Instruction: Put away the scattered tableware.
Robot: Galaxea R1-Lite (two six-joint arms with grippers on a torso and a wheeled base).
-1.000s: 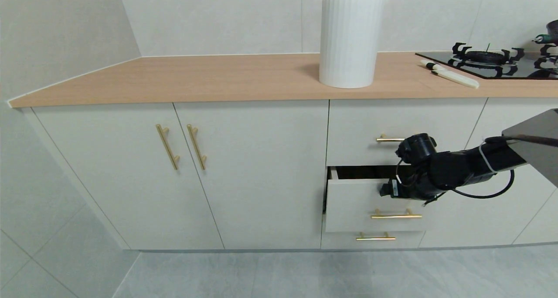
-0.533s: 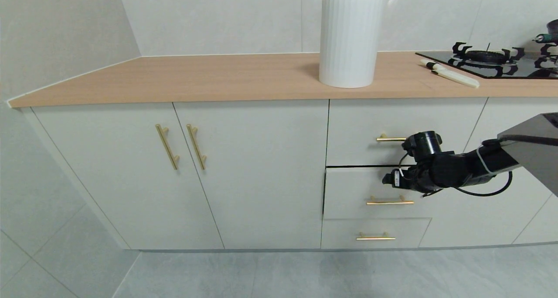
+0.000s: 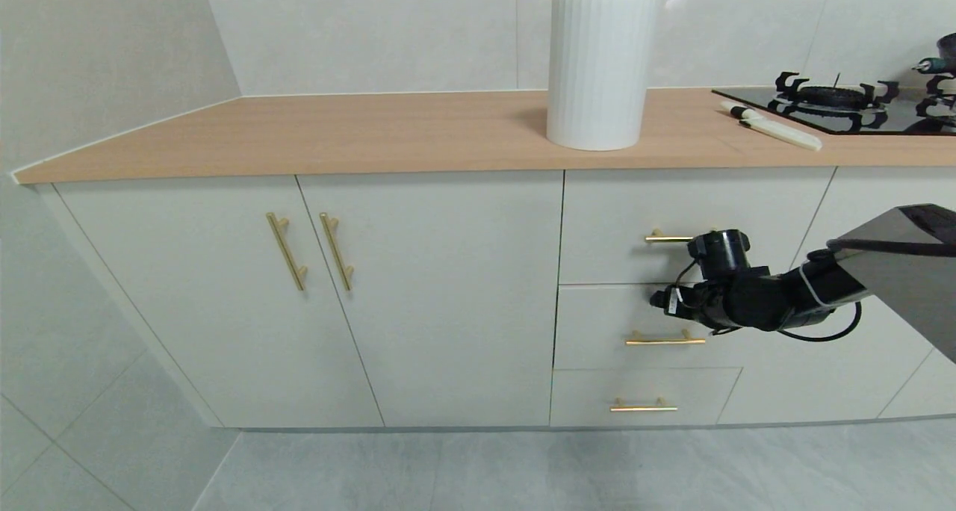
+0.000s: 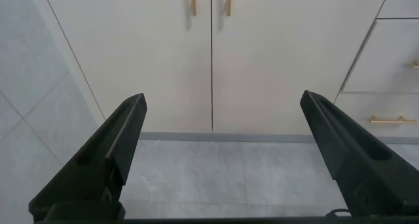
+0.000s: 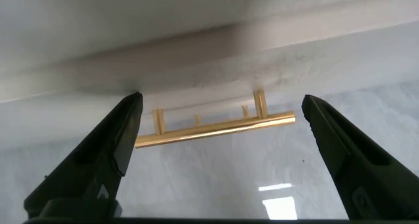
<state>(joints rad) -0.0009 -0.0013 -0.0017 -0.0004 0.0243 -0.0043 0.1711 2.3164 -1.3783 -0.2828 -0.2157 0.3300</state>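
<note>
Right hand (image 3: 657, 301): black, two-fingered; fingers (image 5: 118, 152) spread wide, holding nothing; up against the front of the middle drawer, above that drawer's handle; true contact hard to tell.
Left hand (image 4: 222, 99): black fingers (image 4: 114, 149) wide apart, nothing between them; low before the cupboard doors, over grey floor tiles (image 4: 216, 171).
Tableware: pale cream, long, slim utensil (image 3: 784, 135) flat on the wooden bench (image 3: 373, 134), just beside the near edge of the black glass gas hob (image 3: 889, 121); well apart from both hands.
Middle drawer (image 3: 597, 324): off-white flat front with a gold bar handle (image 3: 665, 339); almost shut, slightly proud of its neighbours.
Other drawers: top one (image 3: 612, 227) and bottom one (image 3: 582, 399), same off-white fronts and gold handles, both shut.
Handle in the right wrist view: gold bar (image 5: 216, 129) lying crosswise beyond the open fingers.
Cupboard doors (image 3: 314, 302): off-white pair with upright gold handles, shut, left of the drawers.
Container: tall white ribbed cylinder (image 3: 597, 70) upright on the bench, above the drawer stack.
</note>
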